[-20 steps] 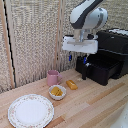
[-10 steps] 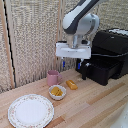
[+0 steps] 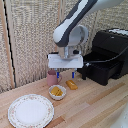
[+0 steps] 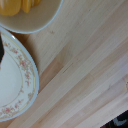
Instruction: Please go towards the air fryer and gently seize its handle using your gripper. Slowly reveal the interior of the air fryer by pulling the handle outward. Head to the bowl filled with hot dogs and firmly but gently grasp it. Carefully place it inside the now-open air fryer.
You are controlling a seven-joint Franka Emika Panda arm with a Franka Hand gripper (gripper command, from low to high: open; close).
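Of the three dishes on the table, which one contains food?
The small white bowl, holding orange-yellow hot dogs. The pink mug shows no food and the patterned plate is bare.

A small round white bowl (image 4: pixel 35 17) holding orange-yellow hot dogs (image 4: pixel 20 5) sits just beside a large white plate with a floral patterned rim (image 4: pixel 27 80) on a pale wooden tabletop (image 4: pixel 85 70).

Fryer (image 3: pixel 111 52) at exterior view's right, at back of table (image 3: pixel 95 107), drawer pulled out toward left. Block (image 3: pixel 72 84) just left of drawer. Mug (image 3: pixel 52 77) further left. Bowl (image 3: pixel 57 92) in front of mug, hot dogs (image 3: pixel 57 91) in it. Plate (image 3: pixel 30 110) front left, near bowl. Gripper (image 3: pixel 66 74) above, between mug and block.
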